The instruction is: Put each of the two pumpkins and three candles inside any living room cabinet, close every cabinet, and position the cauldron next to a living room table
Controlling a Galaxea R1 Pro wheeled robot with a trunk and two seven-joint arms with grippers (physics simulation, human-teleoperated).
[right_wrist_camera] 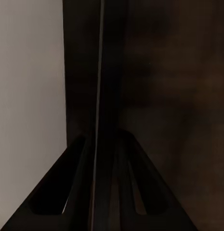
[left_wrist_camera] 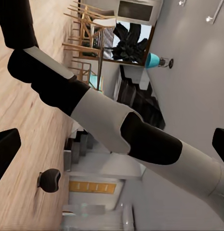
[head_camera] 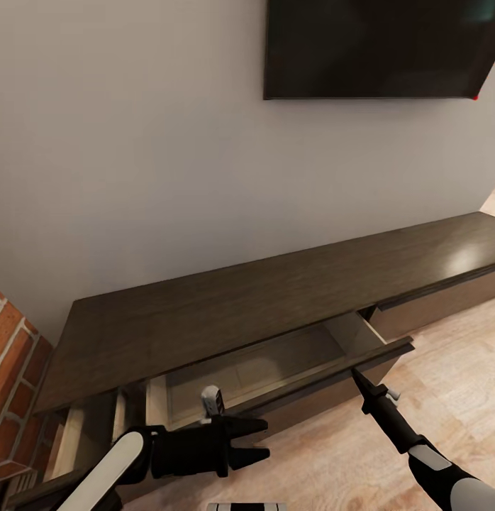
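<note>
The cabinet (head_camera: 276, 298), a long low dark-brown unit, runs along the wall under the TV. One wide drawer (head_camera: 262, 365) stands pulled out, and the pale beige inside that I can see is bare. My right gripper (head_camera: 356, 375) is at the top edge of that drawer's front (head_camera: 325, 387), and in the right wrist view its fingers (right_wrist_camera: 78, 183) close around the thin dark edge. My left gripper (head_camera: 256, 438) hovers open in front of the drawer, holding nothing. The black cauldron (left_wrist_camera: 50, 179) sits on the wood floor behind me. Pumpkins and candles are out of view.
A red-brick fireplace (head_camera: 13, 369) borders the cabinet's left end, where another beige compartment (head_camera: 84, 433) gapes open. The right drawer front (head_camera: 439, 305) sits flush. A wall TV (head_camera: 382, 42) hangs above. Light plank floor (head_camera: 453, 383) lies in front.
</note>
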